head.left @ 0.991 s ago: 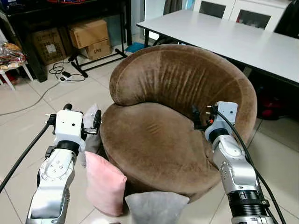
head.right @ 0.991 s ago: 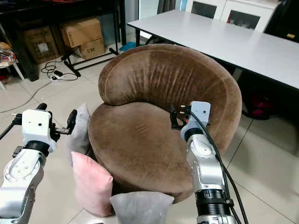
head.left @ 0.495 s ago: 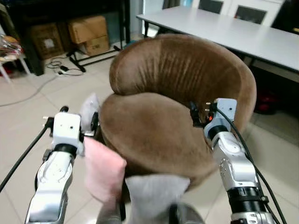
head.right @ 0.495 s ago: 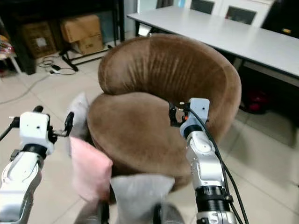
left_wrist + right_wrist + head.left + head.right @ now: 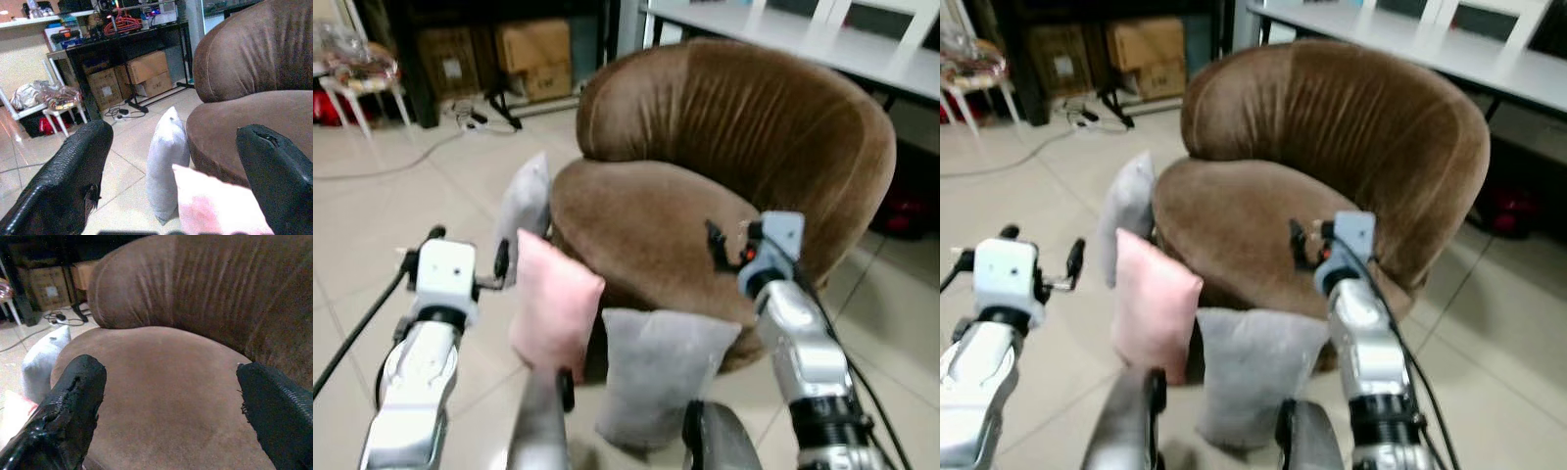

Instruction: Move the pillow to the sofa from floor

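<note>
Picking one pillow first is the sensible call, since three lean against the sofa point(image 5: 705, 186) front on the floor point(image 5: 372, 235). Going left to right:

Left hand point(image 5: 467, 258) is raised w/ fingers point(image 5: 68, 181) spread wide apart, nothing between them. Its wrist view looks straight at the pink pillow point(image 5: 553, 305), which sits just beside it, so that's prob the easiest target. Suggest lowering the hand, closing on the pillow's top edge or upper corner rather than the flat face; soft fabric will bunch, so bite deep enough that it doesn't slip out on the lift.

Light grey pillow point(image 5: 527, 206) stands upright behind the pink one, touching the sofa's left flank.

Pink pillow: plump, square-ish, upright & tilted slightly, leaning on the seat front.

Darker grey pillow point(image 5: 658, 367) sits next to it, also upright against the seat base, near centre of view.

Right hand point(image 5: 729, 250) hovers over the seat's front edge, fingers point(image 5: 63, 416) wide apart, empty. Could take the grey pillow below it, but needs a big drop first.

Seat cushion is broad & bare, so any release over the middle should land OK; lift clear of the seat lip before swinging across.
</note>
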{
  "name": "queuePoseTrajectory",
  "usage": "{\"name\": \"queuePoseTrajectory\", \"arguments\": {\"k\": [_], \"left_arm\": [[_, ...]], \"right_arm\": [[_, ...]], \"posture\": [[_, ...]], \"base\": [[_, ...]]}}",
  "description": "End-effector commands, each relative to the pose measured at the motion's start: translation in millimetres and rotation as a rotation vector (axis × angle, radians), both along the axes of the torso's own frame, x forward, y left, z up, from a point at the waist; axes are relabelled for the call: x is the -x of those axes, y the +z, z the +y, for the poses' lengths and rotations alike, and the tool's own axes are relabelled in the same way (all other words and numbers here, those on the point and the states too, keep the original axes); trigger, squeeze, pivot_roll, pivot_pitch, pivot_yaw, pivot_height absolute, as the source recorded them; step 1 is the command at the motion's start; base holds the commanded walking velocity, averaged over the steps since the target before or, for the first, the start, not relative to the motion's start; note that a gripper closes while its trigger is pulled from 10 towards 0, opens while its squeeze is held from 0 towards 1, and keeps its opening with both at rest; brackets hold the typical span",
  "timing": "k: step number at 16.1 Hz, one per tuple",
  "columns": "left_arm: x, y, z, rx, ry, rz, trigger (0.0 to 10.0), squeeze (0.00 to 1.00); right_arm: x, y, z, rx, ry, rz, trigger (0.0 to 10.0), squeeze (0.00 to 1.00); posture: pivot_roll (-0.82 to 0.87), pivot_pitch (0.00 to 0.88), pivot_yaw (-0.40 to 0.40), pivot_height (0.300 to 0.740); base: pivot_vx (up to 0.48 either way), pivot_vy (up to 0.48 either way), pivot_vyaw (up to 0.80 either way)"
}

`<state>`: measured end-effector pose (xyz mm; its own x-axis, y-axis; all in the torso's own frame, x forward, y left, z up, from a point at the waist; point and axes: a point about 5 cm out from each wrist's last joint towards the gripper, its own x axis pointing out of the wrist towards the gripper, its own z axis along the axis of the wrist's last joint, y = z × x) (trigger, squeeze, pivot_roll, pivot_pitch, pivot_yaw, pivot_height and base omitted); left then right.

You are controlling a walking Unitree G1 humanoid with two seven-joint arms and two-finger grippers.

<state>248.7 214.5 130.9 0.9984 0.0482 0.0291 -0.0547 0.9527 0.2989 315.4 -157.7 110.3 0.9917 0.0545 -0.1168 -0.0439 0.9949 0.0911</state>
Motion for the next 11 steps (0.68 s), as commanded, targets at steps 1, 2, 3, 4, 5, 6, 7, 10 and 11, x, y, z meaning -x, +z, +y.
{"name": "queuePoseTrajectory", "arguments": {"k": [1,2,3,4,5,6,7,10,11], "left_arm": [[-0.8,2,-2.7,-0.001,-0.009,-0.011,10.0,0.0],[-0.7,2,-3.2,-0.001,-0.012,-0.016,10.0,0.0],[-0.1,1,-2.8,-0.01,-0.007,-0.011,10.0,0.0],[0.8,-1,-1.7,-0.012,-0.004,0.0,10.0,0.0],[2.2,-3,1.7,-0.011,0.008,0.008,10.0,0.0],[3.6,-4,5.8,-0.009,0.023,0.013,10.0,0.0],[4.5,-5,8.0,-0.01,0.026,0.016,10.0,0.0],[5.4,-5,10.0,0.0,0.02,0.019,10.0,0.0],[4.9,-6,8.8,-0.001,0.009,0.022,10.0,0.0]], "right_arm": [[-1.8,1,-1.0,-0.01,-0.004,-0.001,10.0,0.0],[-2.3,0,-1.5,-0.003,-0.007,0.006,10.0,0.0],[-2.9,-1,-2.0,0.007,-0.008,0.013,10.0,0.0],[-3.6,-3,-2.1,0.016,-0.007,0.021,10.0,0.0],[-3.7,-6,-1.1,0.022,-0.007,0.033,10.0,0.0],[-3.6,-9,-0.1,0.022,-0.006,0.047,10.0,0.0],[-3.3,-11,-0.2,0.02,-0.006,0.056,10.0,0.0],[1.8,-21,-5.0,-0.001,-0.042,0.086,10.0,0.0],[3.1,-23,-5.8,-0.002,-0.046,0.097,10.0,0.0]], "posture": [[0.03,0.0,-0.052,0.565],[0.03,0.0,-0.053,0.565],[0.03,0.0,-0.058,0.565],[0.03,0.0,-0.062,0.565],[0.04,0.0,-0.066,0.565],[0.04,0.0,-0.066,0.565],[0.04,0.0,-0.066,0.565],[0.03,0.0,-0.052,0.565],[0.03,0.0,-0.051,0.565]], "base": [[0.0,0.0,0.0],[0.0,0.0,0.0],[0.0,0.0,0.0],[0.0,0.0,0.0],[0.0,0.0,0.0],[0.0,0.0,0.0],[0.0,0.0,0.0],[0.081,0.0,0.0],[0.259,0.0,0.0]]}}
